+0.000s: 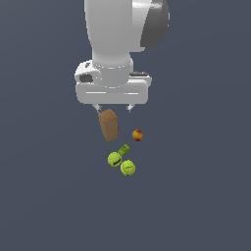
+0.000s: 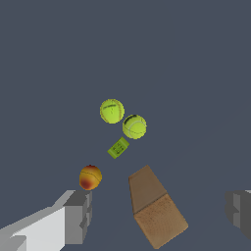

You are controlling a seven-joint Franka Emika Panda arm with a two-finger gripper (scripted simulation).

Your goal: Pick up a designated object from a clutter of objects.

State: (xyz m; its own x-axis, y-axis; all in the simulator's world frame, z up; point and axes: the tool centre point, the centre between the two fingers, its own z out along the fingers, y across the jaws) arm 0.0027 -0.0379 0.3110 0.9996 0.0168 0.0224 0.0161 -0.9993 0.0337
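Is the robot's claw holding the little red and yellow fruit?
No, the open gripper holds nothing, and the fruit lies apart on the floor to the exterior view's right of the brown box.

Peach-like fruit [image 1: 138,135] [image 2: 90,177]: small, round, red-orange with yellow patches, resting alone on the dark grey surface. Clutter: tall brown box [image 1: 109,125] [image 2: 155,206], upright, near the fruit; tiny green block [image 1: 123,149] [image 2: 118,147], lying flat between box and two yellow-green tennis-like balls [image 1: 114,159] [image 2: 112,111], which sit side by side, nearly touching.
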